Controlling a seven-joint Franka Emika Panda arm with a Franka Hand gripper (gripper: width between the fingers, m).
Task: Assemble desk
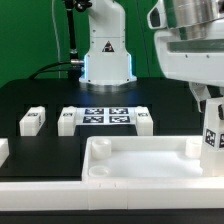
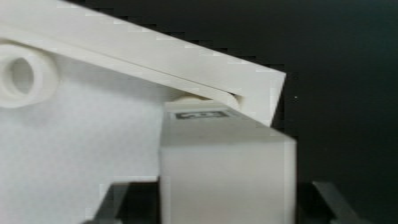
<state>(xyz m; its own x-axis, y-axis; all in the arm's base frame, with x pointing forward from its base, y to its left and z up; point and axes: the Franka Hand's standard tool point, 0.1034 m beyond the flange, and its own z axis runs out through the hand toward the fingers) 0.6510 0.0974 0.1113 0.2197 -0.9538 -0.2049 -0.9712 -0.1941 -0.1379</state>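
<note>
Gripping white leg (image 2: 222, 165), pincer (image 2: 222, 197) beside slab (image 2: 89, 150) corner; tag (image 2: 199, 115) blurred, unreadable.

Slab (image 1: 150, 162), leg (image 2: 222, 170) — matt (white) plastic.

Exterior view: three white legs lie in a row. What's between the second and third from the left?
The flat marker board lies between the second leg and the third leg. Only the exterior view shows it.
</note>
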